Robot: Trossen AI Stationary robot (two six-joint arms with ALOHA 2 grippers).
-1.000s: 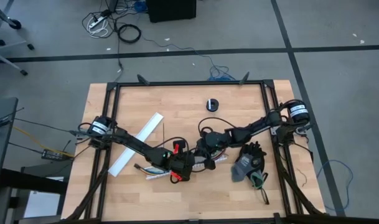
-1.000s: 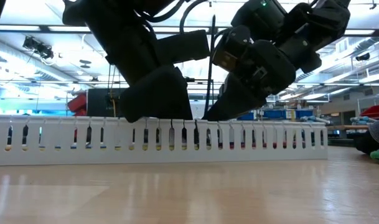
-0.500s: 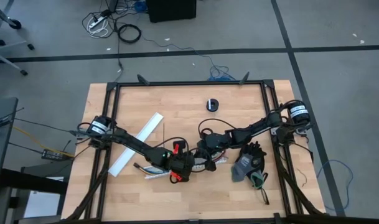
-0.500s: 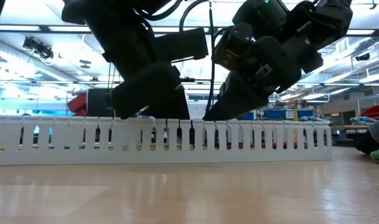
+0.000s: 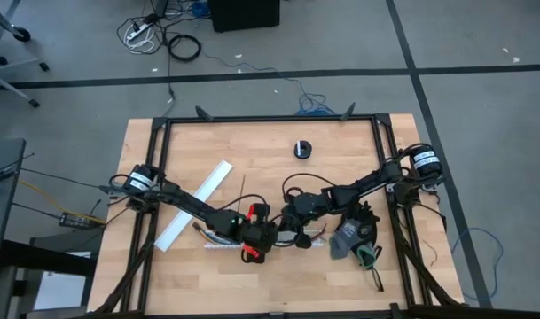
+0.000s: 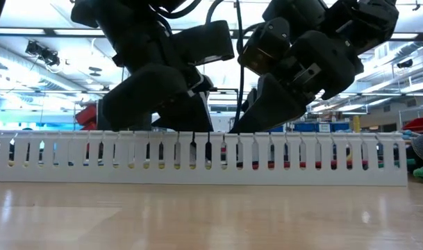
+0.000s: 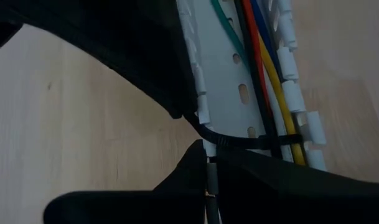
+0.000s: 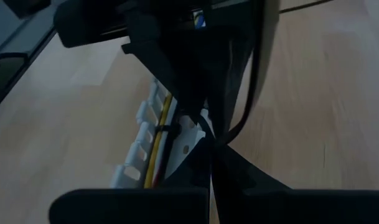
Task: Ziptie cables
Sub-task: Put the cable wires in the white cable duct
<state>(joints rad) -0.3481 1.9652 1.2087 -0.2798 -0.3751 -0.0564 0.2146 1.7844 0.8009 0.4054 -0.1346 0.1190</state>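
**Cinching the ziptie around the cables**

Nearest in the low view, the slotted channel (image 6: 197, 158) holds the cables (image 7: 264, 68), a black ziptie (image 7: 251, 142) looped across. Just behind, the left gripper (image 5: 259, 237) and right gripper (image 5: 298, 232) are closed on its ends, apparently. Pull steadily, keeping the channel down on the table (image 5: 340, 151).

No words, numbers, labels or signs can be read in any of the views. Nothing on the arms, the table, the white channel or the room behind it shows letters clear enough to make out.
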